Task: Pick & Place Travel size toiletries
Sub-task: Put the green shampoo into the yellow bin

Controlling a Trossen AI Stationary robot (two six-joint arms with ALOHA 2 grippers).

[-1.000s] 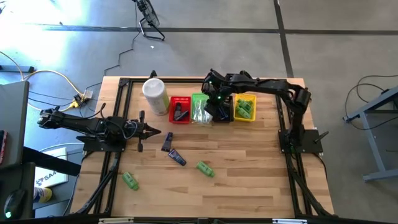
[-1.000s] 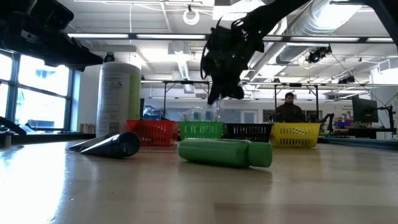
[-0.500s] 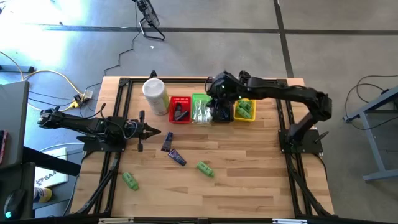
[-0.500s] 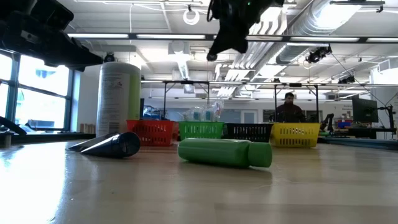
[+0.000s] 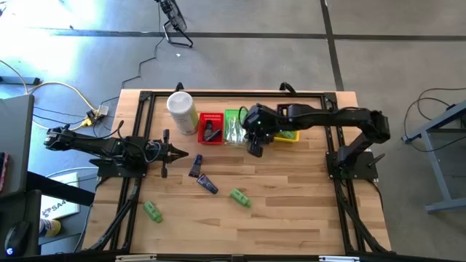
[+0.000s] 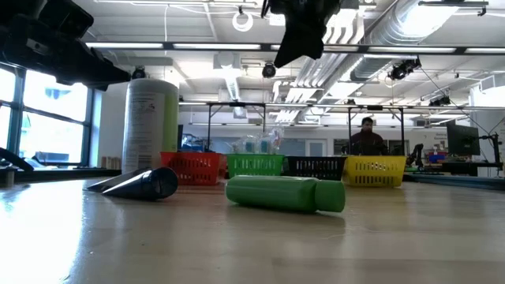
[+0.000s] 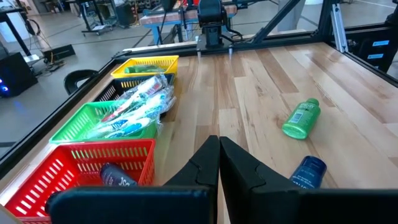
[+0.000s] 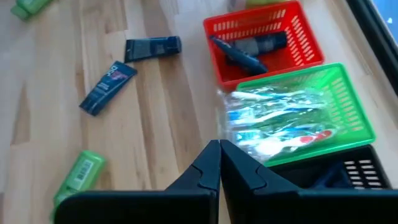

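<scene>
The right gripper [image 5: 254, 150] hung clenched and empty just in front of the green basket [image 5: 234, 115], the left gripper [image 5: 183, 154] waited clenched near two dark tubes [image 5: 202, 175], green bottles [image 5: 239, 197] lay loose on the table [image 5: 291, 204].

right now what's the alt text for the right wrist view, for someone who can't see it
The right gripper, shut and empty, hangs in front of baskets, a red one holding dark tubes and a green one of plastic-wrapped sticks. Two dark tubes and two green bottles lie loose on the wooden table.
</scene>
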